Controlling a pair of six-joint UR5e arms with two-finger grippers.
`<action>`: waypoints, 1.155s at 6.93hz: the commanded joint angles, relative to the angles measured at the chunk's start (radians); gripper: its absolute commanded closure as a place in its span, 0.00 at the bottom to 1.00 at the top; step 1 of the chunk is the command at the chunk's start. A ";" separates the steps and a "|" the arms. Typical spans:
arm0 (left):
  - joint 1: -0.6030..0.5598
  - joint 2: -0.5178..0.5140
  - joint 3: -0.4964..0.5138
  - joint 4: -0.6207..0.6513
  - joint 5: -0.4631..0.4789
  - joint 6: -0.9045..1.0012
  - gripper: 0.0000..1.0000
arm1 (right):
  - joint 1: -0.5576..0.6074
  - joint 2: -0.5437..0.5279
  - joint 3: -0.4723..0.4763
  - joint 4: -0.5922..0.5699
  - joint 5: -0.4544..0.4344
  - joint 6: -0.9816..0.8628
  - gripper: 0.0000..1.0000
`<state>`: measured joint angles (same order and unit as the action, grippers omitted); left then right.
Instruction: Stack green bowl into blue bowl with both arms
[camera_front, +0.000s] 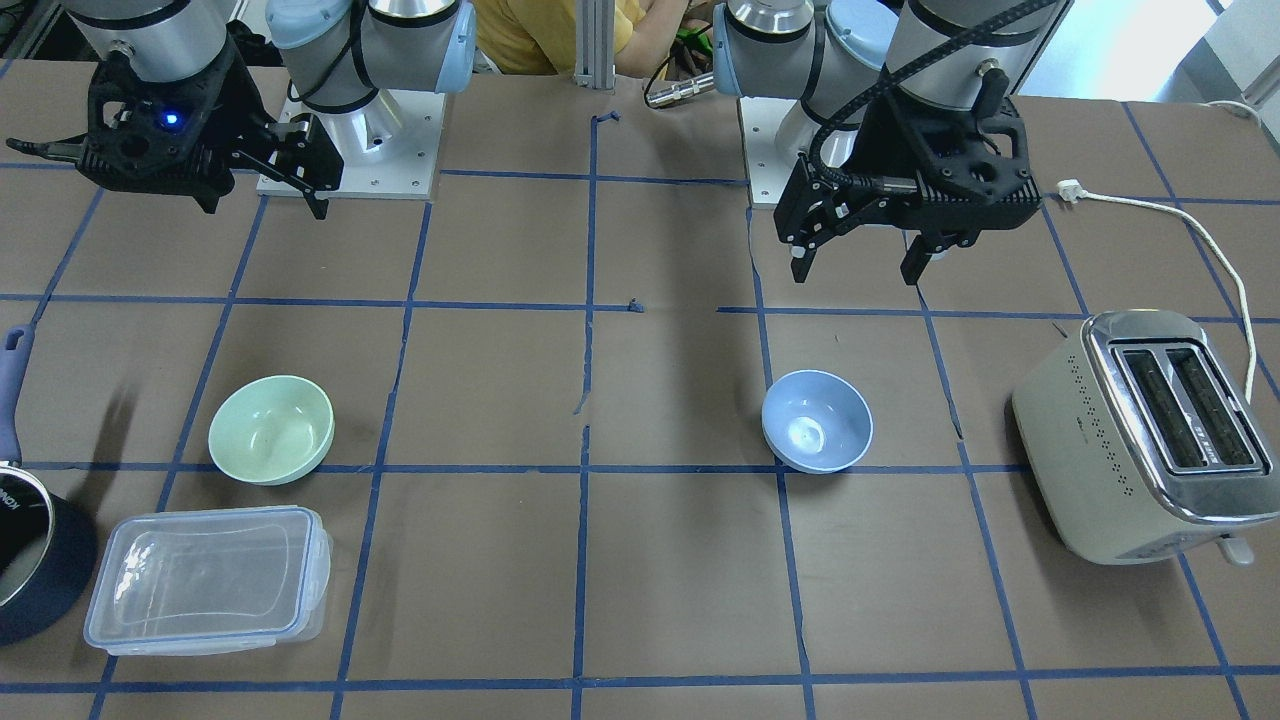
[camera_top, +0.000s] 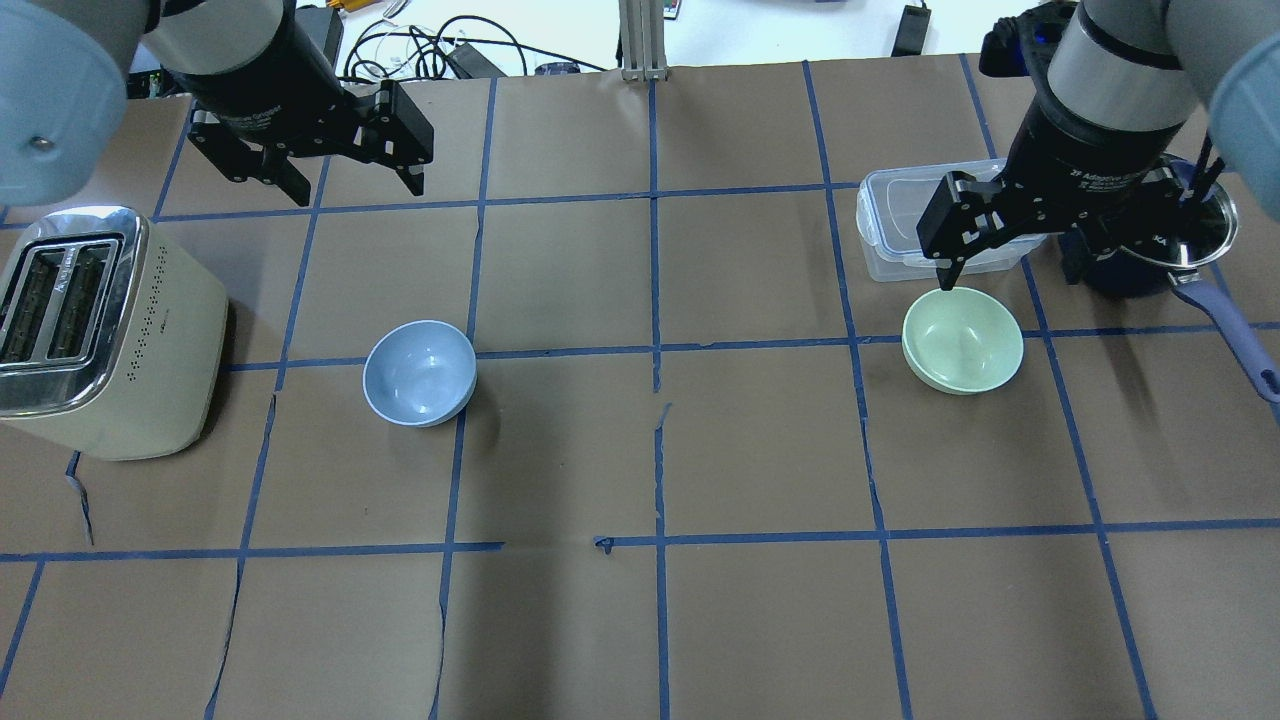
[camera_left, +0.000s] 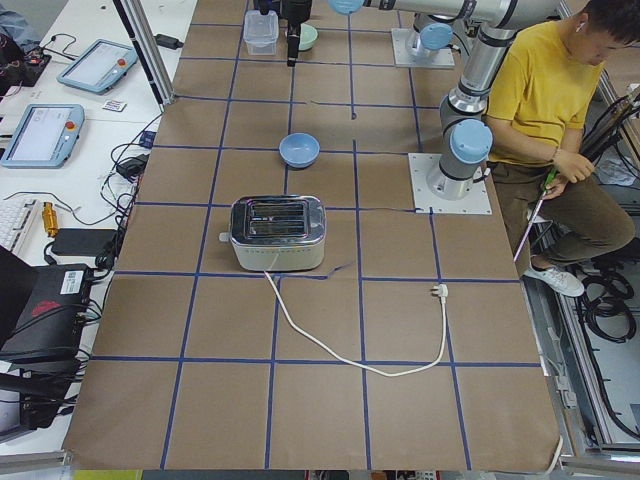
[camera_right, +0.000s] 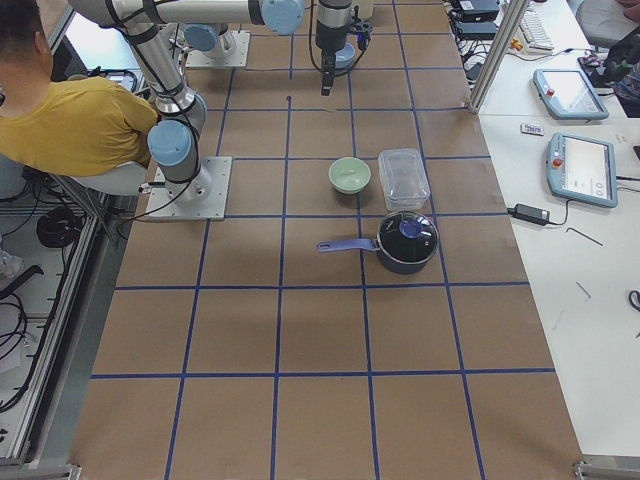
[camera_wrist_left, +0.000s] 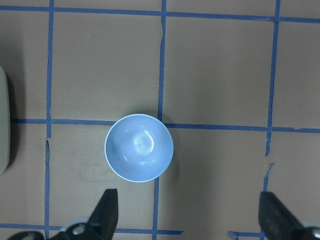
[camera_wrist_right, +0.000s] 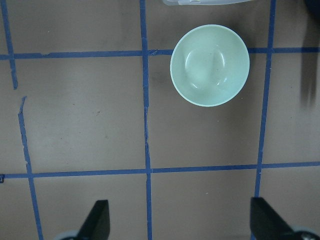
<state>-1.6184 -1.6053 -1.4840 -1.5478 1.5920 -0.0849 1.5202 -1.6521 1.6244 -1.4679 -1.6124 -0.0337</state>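
Note:
The green bowl (camera_top: 962, 340) sits upright and empty on the robot's right side of the table; it also shows in the front view (camera_front: 271, 429) and the right wrist view (camera_wrist_right: 210, 65). The blue bowl (camera_top: 419, 372) sits upright and empty on the left side, also in the front view (camera_front: 817, 420) and the left wrist view (camera_wrist_left: 139, 147). My right gripper (camera_top: 1008, 275) is open and empty, high above the table near the green bowl. My left gripper (camera_top: 358, 190) is open and empty, high above the table near the blue bowl.
A cream toaster (camera_top: 100, 330) stands left of the blue bowl, its cord (camera_front: 1215, 250) trailing off. A clear lidded container (camera_front: 210, 578) and a dark saucepan (camera_front: 30, 560) with a long handle stand beside the green bowl. A person in yellow (camera_left: 545, 90) sits behind the robot.

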 joint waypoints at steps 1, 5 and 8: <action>0.008 -0.008 0.022 -0.061 0.002 -0.001 0.00 | 0.000 -0.003 0.008 0.001 0.000 0.000 0.00; 0.011 -0.007 0.014 -0.084 0.008 -0.003 0.00 | 0.002 -0.005 0.006 0.000 0.000 0.002 0.00; 0.008 -0.004 0.004 -0.069 0.002 0.002 0.00 | 0.002 -0.005 0.008 0.001 0.000 0.002 0.00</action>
<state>-1.6094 -1.6109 -1.4733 -1.6230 1.5962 -0.0849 1.5217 -1.6567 1.6315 -1.4666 -1.6122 -0.0322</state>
